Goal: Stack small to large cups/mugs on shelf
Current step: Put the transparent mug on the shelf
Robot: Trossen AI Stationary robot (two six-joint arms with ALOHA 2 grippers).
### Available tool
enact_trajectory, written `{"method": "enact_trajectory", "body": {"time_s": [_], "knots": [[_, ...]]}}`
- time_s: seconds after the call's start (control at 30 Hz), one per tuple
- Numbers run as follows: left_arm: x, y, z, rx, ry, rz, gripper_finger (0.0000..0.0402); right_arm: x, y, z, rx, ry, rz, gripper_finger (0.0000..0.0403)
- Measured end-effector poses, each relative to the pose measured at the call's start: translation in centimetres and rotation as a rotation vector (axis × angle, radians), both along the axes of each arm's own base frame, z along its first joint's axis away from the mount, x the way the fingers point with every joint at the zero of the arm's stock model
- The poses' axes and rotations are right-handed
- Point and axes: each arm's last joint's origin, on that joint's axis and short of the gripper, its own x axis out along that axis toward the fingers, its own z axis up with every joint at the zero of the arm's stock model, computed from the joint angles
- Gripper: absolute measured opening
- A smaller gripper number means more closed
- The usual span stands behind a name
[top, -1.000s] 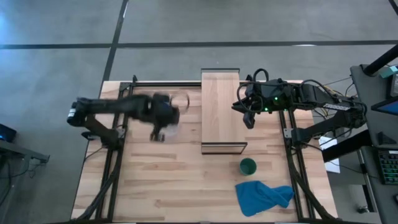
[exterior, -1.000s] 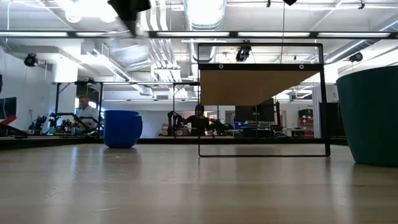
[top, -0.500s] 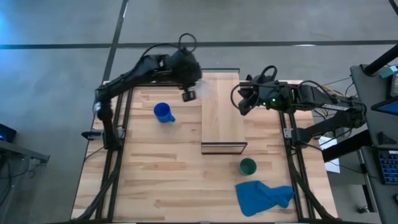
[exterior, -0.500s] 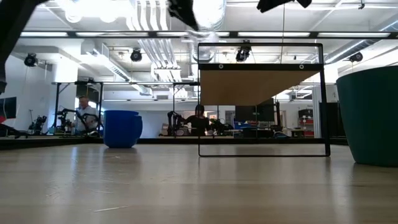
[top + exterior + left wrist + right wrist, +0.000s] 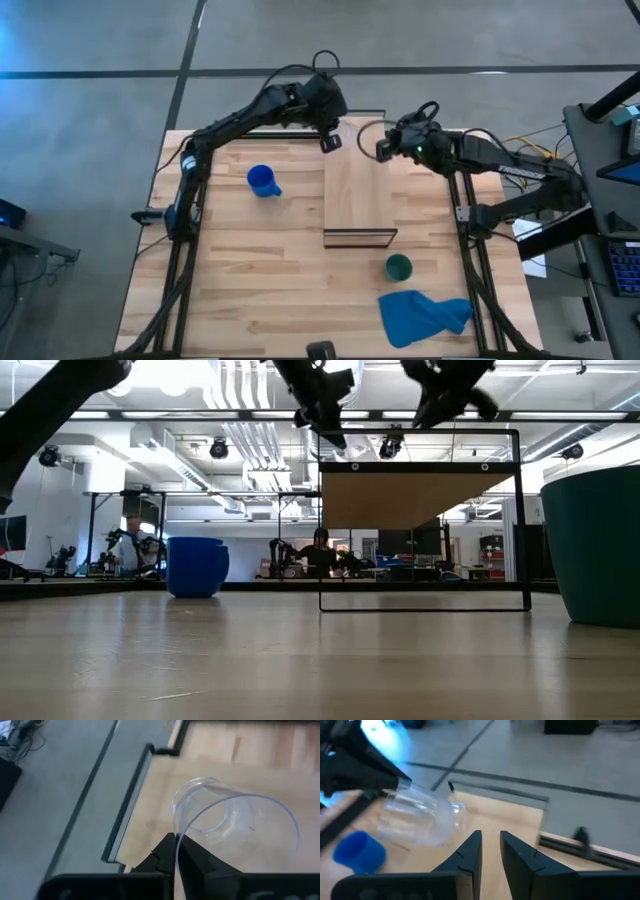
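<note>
My left gripper [image 5: 330, 141] hangs above the far end of the shelf [image 5: 355, 185], shut on the tiny clear cup [image 5: 235, 820], which also shows in the right wrist view [image 5: 420, 817]. My right gripper [image 5: 384, 149] hovers just to the right of it over the shelf's far right corner, fingers slightly open [image 5: 491, 845] and holding nothing. The bright blue mug [image 5: 262, 181] stands on its base on the tabletop left of the shelf. Near the shelf's near right corner, the dark green cup [image 5: 399, 267] stands on the table. My left gripper holds the clear cup by its rim [image 5: 176, 831], one finger inside the mouth and one outside the wall. The cup is lifted clear above the shelf and lies tipped on its side, its bottom [image 5: 200, 800] pointing away from the fingers.
A crumpled blue cloth [image 5: 422, 315] lies by the table's near right edge, beside the green cup. The shelf's dark end frame [image 5: 420, 520] stands upright in the low view. Bare tabletop [image 5: 250, 280] stretches across the near left part.
My left arm has swung quickly from the table's left part toward the far edge and right, carrying the clear cup over the shelf's far end and uncovering the blue mug. My right gripper has moved toward the far edge, closer to the cup.
</note>
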Motion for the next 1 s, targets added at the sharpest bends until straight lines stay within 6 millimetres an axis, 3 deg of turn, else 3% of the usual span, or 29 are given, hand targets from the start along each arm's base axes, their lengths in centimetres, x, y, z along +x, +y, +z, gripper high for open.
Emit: {"method": "enact_trajectory", "body": {"time_s": [0.17, 0.3, 0.43, 0.6, 1.0], "knots": [[-0.5, 0.4, 0.9, -0.083, -0.097, -0.006, 0.0, 0.6, -2.9, -1.4, 0.016, -0.207, 0.055, 0.0063], [-0.9, 1.1, 0.8, -0.098, -0.097, 0.015, 0.0, 0.6, -4.1, -2.5, 0.049, -0.323, 0.097, 0.0063], [-1.1, 2.0, 0.3, -0.112, -0.091, 0.044, 0.0, 0.3, -4.5, -3.6, 0.084, -0.314, 0.07, 0.0063], [-1.3, 3.1, -0.5, -0.249, -0.134, 0.073, 0.0, 0.7, -5.0, -4.7, 0.157, -0.33, 0.096, 0.0063], [-1.3, 3.5, -1.2, -0.262, -0.127, 0.1, 0.0, 4.1, -6.8, -6.9, 0.216, -0.25, 0.112, 0.0063]]}}
